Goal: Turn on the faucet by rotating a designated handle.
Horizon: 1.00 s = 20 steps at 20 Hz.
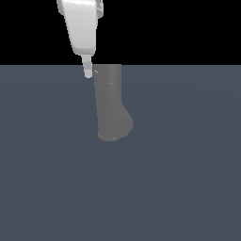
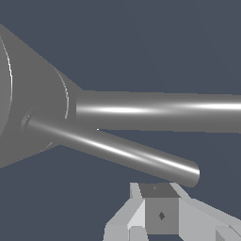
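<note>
The faucet [image 1: 110, 101] is a thick dark-grey column on the floor, with its rounded bulging end toward the front. Close up in the wrist view, its body [image 2: 28, 94] carries a thicker rod [image 2: 160, 110] running along its axis. The handle [image 2: 117, 151] is the slimmer shiny rod slanting out of its side. My white gripper [image 1: 88, 71] hangs at the column's far end, on the exterior view's left. In the wrist view the gripper [image 2: 160, 209] sits just beside the handle's free tip, apart from it. Its fingers stand together with no gap and hold nothing.
A flat grey-blue floor [image 1: 188, 179] stretches all around the faucet. Nothing else stands on it.
</note>
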Each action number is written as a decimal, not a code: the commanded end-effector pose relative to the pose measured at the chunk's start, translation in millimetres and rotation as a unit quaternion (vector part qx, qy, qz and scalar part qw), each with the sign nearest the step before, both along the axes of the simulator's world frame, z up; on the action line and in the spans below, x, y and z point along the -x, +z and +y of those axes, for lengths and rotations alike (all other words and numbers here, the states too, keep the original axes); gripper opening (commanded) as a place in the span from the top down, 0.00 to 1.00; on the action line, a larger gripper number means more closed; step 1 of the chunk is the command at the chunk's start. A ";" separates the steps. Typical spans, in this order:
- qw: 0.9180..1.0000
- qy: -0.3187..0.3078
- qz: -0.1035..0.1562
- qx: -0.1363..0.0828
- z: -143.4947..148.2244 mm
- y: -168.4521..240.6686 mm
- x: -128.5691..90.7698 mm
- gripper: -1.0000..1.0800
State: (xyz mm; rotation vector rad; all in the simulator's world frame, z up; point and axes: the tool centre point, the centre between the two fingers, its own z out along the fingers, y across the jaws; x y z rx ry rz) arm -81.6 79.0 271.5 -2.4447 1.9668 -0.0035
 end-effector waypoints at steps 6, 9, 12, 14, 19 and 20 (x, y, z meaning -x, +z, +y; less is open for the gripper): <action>1.000 -0.004 0.001 0.001 -37.8 0.2 -7.5 1.00; 1.000 -0.006 0.001 0.001 -55.9 0.2 -11.2 1.00; 1.000 -0.007 0.001 0.001 -73.5 0.3 -14.8 1.00; 1.000 -0.009 0.001 0.001 -84.9 0.3 -17.1 1.00; 1.000 -0.011 0.002 0.001 -112.4 0.3 -22.7 1.00; 1.000 -0.011 0.002 0.001 -112.4 0.3 -22.7 1.00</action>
